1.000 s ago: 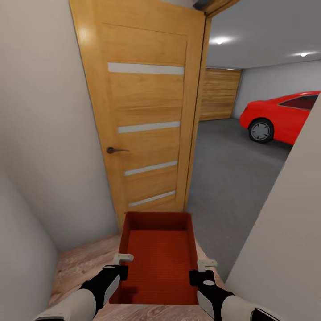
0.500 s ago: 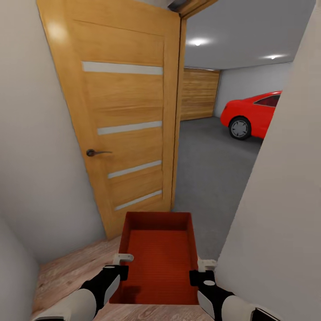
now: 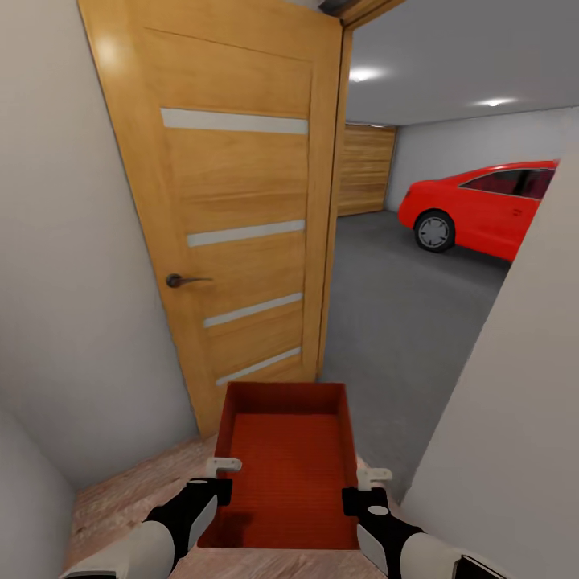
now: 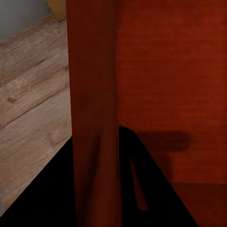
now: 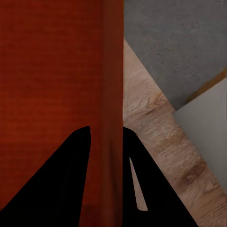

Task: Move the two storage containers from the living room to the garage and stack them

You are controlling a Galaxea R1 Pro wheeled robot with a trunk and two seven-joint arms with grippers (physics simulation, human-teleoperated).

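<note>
The robot stands on light wood planks [image 3: 129, 498] at an open wooden door [image 3: 241, 217]. Past it lie the grey garage floor [image 3: 402, 322] and a red car [image 3: 482, 205]. The left gripper [image 3: 215, 476] and right gripper [image 3: 363, 486] each pinch a side wall of one red storage container [image 3: 289, 470], holding it up in front.

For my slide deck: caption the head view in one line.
Both pincers grip an orange-red storage container at the open wooden door, red car ahead.

Two arms, white forearm shells, black wrist sections; left gripper [image 3: 223, 465] and right gripper [image 3: 374, 476] with black fingers [image 3: 231, 464].
</note>
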